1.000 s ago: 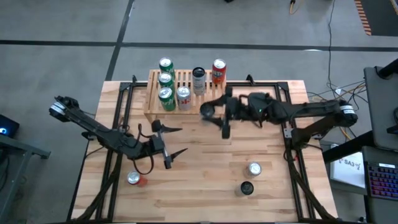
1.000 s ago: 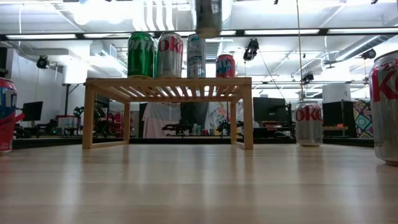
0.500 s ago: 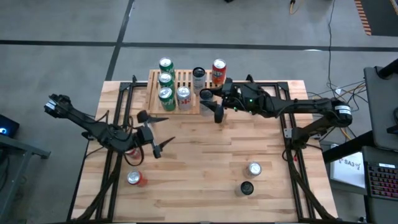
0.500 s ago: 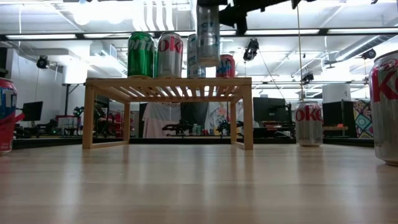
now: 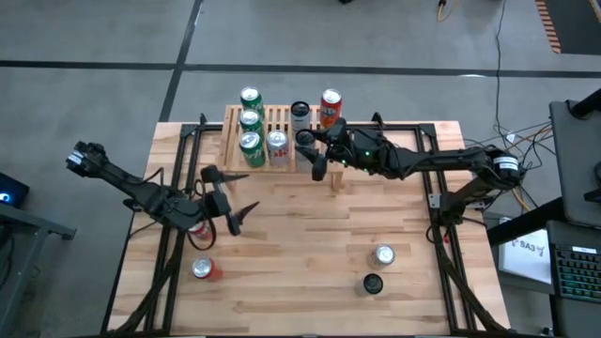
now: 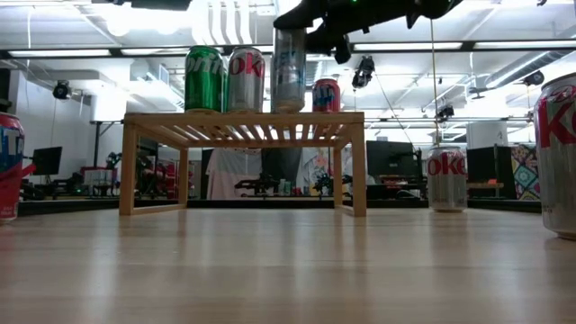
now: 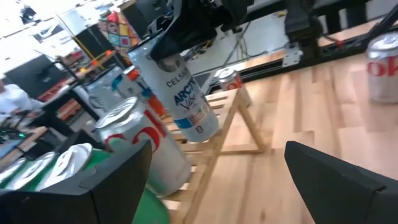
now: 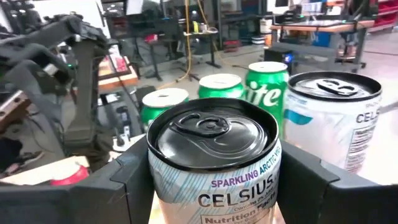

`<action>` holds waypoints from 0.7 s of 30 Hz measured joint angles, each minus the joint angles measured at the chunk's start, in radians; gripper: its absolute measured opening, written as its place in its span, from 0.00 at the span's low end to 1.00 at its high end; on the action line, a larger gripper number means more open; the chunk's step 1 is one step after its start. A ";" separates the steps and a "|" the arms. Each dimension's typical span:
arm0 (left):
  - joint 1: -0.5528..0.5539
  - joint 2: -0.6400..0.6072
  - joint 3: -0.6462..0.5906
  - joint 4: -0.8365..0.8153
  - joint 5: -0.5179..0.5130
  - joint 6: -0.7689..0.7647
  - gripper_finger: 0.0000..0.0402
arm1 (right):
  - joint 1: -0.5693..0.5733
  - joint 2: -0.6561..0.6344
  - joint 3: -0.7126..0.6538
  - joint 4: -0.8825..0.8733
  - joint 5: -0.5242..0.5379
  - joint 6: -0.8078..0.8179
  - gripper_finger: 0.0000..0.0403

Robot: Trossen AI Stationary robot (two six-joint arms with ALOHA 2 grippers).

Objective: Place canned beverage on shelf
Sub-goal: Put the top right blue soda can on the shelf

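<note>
Planked desk (image 5: pixel 310 244) on concrete floor, bright workshop behind. Placing step judged in hand: right gripper (image 5: pixel 316 158) with jaws clamped on Celsius can (image 6: pixel 288 57), over the shelf (image 6: pixel 243 119) at its front right part. Next: lower level, then release. Contact of can base with slats not discernible. Left gripper (image 5: pixel 230 197) waiting before the shelf, jaws spread, empty.

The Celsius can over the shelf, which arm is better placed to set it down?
The right: its gripper already holds the Celsius can at the shelf, while the left gripper hangs open over bare table.
</note>
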State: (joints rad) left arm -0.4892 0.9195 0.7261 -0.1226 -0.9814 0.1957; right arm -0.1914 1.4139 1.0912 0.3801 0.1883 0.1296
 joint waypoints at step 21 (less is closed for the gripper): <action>0.000 0.000 -0.001 0.025 -0.015 0.114 0.88 | 0.001 0.004 0.001 0.032 0.054 -0.036 0.61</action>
State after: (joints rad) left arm -0.4889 0.9192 0.7250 -0.0971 -0.9962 0.3098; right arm -0.1905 1.4181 1.0924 0.4122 0.2422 0.0935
